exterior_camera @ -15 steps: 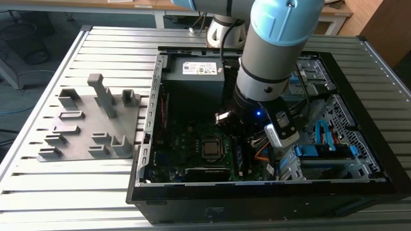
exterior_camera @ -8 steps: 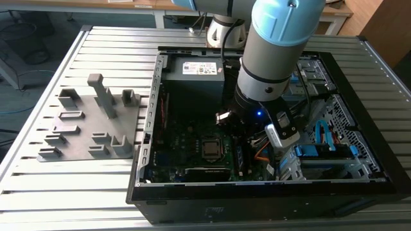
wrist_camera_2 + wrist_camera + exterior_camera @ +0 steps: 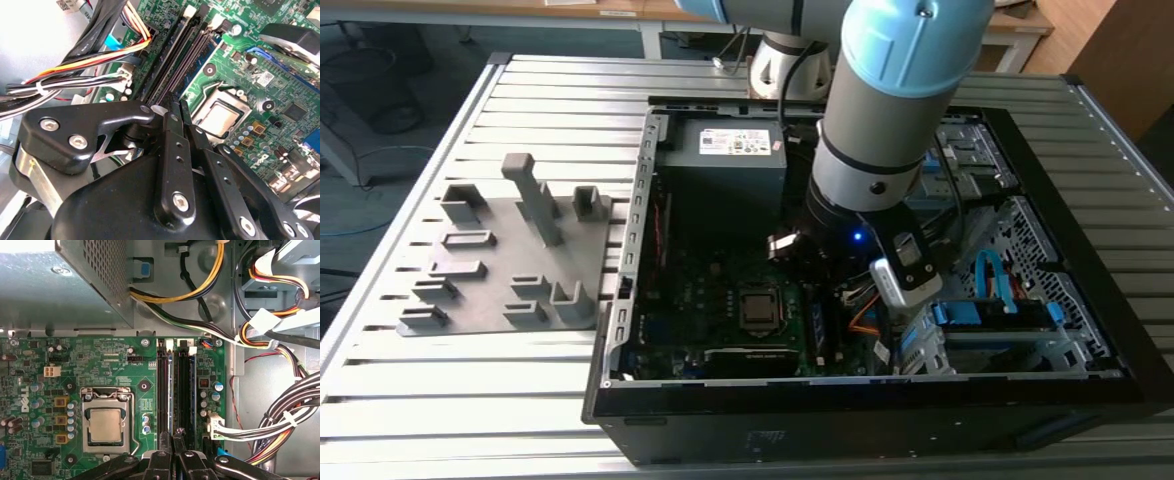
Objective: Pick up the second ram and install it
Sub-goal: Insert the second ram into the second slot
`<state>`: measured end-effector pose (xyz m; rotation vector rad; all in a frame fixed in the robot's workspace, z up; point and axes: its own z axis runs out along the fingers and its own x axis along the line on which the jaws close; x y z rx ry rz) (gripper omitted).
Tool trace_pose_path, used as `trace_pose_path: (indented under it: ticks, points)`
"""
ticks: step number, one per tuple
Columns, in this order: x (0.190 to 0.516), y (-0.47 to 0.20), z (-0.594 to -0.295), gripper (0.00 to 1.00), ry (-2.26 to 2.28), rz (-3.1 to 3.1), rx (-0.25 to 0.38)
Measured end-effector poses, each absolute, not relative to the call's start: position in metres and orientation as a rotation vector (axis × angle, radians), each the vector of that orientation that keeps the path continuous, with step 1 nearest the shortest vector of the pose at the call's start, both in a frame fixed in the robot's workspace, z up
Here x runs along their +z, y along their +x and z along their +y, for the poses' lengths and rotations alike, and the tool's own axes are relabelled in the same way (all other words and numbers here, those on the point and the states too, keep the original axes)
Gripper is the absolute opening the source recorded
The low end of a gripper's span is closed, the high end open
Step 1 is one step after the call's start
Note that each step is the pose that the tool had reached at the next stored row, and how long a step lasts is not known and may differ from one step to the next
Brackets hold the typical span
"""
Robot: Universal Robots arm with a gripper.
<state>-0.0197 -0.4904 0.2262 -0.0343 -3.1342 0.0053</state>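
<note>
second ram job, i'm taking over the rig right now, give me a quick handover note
Gripper: low inside the open PC case, right over one end of the memory slots beside the processor socket. It is shut; whether it holds something thin cannot be told.
Second ram: the grey fixture on the table carries no stick, so the pickup looks done.
Left: installation is not confirmed. I cannot tell whether the second ram sits in a slot.
</note>
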Motion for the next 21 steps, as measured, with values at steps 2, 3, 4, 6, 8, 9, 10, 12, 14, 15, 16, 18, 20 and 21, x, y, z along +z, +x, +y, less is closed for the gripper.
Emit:
trace_pose_path:
  ticks: [2,3,4,6,8,9,10,12,14,15,16,18,20,21]
  points:
    - [0.2260,-0.0198,-0.4903,0.13,-0.033,-3.134,0.006]
    - [0.2259,-0.0199,-0.4903,0.13,-0.033,-3.134,0.006]
    - [0.2257,-0.0200,-0.4903,0.13,-0.032,-3.134,0.006]
    - [0.2253,-0.0200,-0.4903,0.13,-0.031,-3.134,0.006]
    - [0.2246,-0.0200,-0.4902,0.13,-0.030,-3.134,0.006]
    - [0.2244,-0.0200,-0.4903,0.13,-0.029,-3.134,0.006]
    - [0.2240,-0.0200,-0.4903,0.13,-0.029,-3.134,0.007]
    - [0.2231,-0.0200,-0.4902,0.13,-0.029,-3.134,0.007]
    - [0.2219,-0.0200,-0.4901,0.13,-0.029,-3.134,0.007]
    - [0.2214,-0.0200,-0.4900,0.13,-0.029,-3.134,0.007]
    - [0.2211,-0.0200,-0.4898,0.13,-0.029,-3.134,0.008]
    - [0.2206,-0.0200,-0.4890,0.13,-0.029,-3.134,0.008]
    - [0.2199,-0.0200,-0.4884,0.13,-0.029,-3.134,0.007]
    - [0.2198,-0.0200,-0.4883,0.13,-0.029,-3.134,0.007]
